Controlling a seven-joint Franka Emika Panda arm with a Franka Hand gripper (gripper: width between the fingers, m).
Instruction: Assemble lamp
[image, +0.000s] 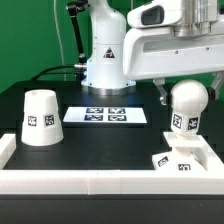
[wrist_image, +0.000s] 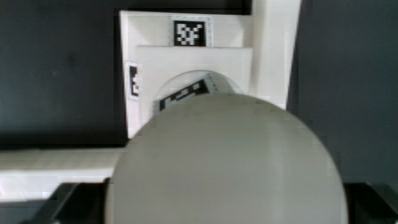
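White plastic rail (image: 100, 185), smooth and square-cut, edges the near side of the dark bench (image: 100, 145) at 6 o'clock. At 9 o'clock stands the lamp's shade (image: 40, 118), a matte white tapered cup. It rests mouth-down with a black-and-white square tag on its wall, well apart from the other parts. Toward 12 o'clock the thin, flat marker board (image: 105, 115) lies on the bench, and behind it rises the glossy white pedestal of the Panda arm (image: 105, 50). The arm's wrist hangs at 1 o'clock, pointing straight down over the bench's 3 o'clock side. There the end effector (image: 186, 92) pinches the bulb (image: 188, 100), a smooth white ball on a tagged stem, held upright. One dark finger (image: 163, 93) presses the side of the ball that faces the exterior view's left. Directly under the stem, at 4 o'clock, lies the flat square base (image: 172, 162), white with tags on its sides, near the rail's corner. Whether the stem touches the base cannot be told. From the wrist camera, the bulb (wrist_image: 222, 160) fills the foreground as a pale rounded dome. It sits between the dark fingers (wrist_image: 63, 200) of the end effector (wrist_image: 222, 205), and beyond it show the base (wrist_image: 151, 50) and tags on it.
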